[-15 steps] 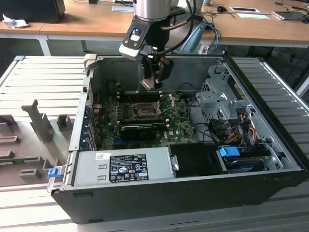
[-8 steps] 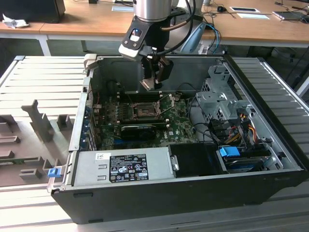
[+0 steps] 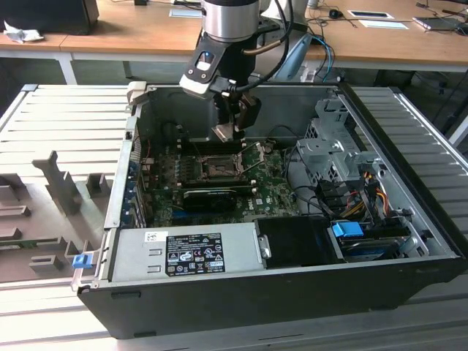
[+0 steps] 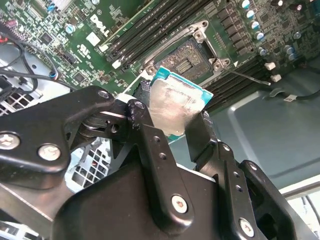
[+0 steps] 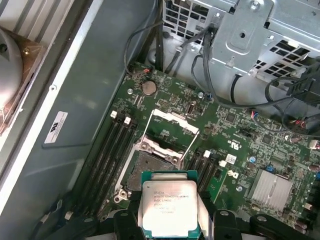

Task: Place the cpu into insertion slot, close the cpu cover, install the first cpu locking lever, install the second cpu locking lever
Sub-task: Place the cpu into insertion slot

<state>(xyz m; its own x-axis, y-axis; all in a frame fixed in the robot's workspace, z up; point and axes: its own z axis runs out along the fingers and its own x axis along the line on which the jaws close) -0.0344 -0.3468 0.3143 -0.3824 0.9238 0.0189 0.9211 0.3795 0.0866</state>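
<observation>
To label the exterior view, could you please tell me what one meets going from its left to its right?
Grey fixture blocks → case wall → insertion slot → metal drive cage. The end effector, shut on the cpu, overlaps the slot, so it is left out.

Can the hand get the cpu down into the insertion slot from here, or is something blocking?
Probably yes: the hand holds the cpu above the insertion slot, the cpu cover stands swung open, and nothing lies across the slot.
</observation>
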